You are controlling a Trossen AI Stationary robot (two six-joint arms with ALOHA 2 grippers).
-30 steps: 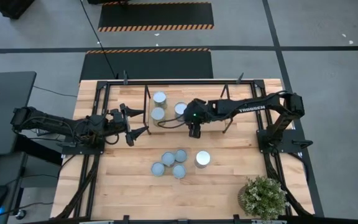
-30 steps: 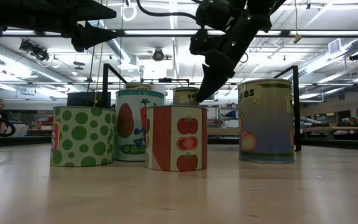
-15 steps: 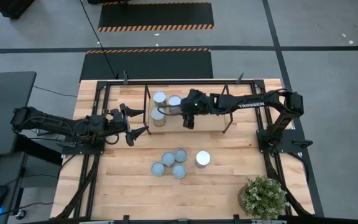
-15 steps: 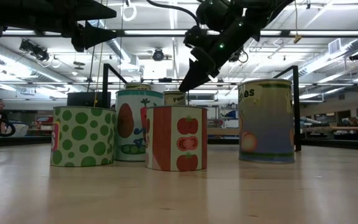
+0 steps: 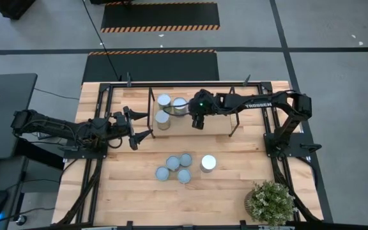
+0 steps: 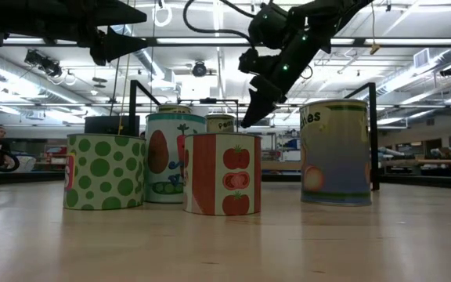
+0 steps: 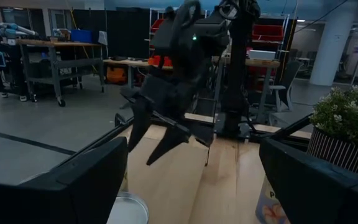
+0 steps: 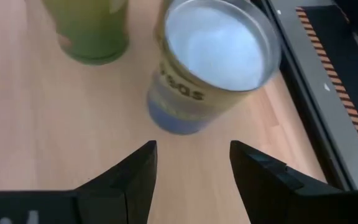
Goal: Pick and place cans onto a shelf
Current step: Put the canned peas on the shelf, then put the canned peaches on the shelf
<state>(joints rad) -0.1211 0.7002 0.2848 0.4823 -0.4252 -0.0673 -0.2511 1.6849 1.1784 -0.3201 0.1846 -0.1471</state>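
Observation:
Three cans stand upright on the shelf [image 5: 232,125] at the far middle: one [image 5: 163,100], one [image 5: 162,118] and a silver-topped, yellow-labelled can [image 5: 179,103] [image 8: 213,46]. My right gripper [image 5: 198,122] [image 8: 194,163] hangs open just right of that last can, tilted down, with nothing between its fingers. Several more cans [image 5: 179,168] stand in a cluster nearer the front, with a wider one [image 5: 208,163] beside them. My left gripper [image 5: 143,130] waits open and level, left of the shelf.
A potted plant [image 5: 271,202] stands at the near right corner. Black rails [image 5: 101,108] run along the table's sides. The shelf's upright posts [image 6: 134,110] [image 6: 374,133] rise behind the front cans. Bare wood lies right of the cans on the shelf.
My right gripper has swung toward the table's far edge and left, then eased a little back to the right, its gap unchanged. The yellow-labelled can on the shelf now stands farther toward the far left, close to the other two cans there.

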